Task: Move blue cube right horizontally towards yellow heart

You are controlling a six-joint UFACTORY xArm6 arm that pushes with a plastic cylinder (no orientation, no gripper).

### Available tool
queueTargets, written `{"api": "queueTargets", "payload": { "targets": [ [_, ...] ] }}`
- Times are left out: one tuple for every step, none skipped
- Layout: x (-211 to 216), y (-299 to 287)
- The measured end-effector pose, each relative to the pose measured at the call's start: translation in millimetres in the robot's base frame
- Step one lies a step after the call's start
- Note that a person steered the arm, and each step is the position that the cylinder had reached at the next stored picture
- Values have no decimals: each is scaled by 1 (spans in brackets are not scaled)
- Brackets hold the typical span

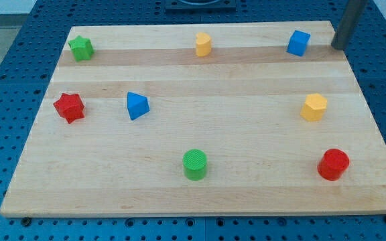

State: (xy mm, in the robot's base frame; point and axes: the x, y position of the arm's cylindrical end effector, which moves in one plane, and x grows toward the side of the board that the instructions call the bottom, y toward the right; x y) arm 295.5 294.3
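A small blue cube [299, 43], tilted slightly, sits near the wooden bench's [193, 187] top right corner, with my tip [339, 47], a clawless rod, just to its right.

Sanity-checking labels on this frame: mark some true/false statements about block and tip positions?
1. My tip is at the view's right of the blue cube. True.
2. My tip touches the blue cube. False: a gap shows between them.
3. The green cylinder sits near the view's bottom. True.
4. The red cylinder is at the view's top left. False: bottom right; the green star is top left.
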Motion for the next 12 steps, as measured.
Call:
{"api": "queueTargets", "payload": {
  "targets": [
    [75,35],
    [66,51],
    [66,49],
    [80,-22],
    [80,-25],
    [74,-34],
    [8,-65],
    [7,-65],
    [-12,-65],
    [-13,-65],
    [-13,-57],
    [-16,-74]
  ]
}}
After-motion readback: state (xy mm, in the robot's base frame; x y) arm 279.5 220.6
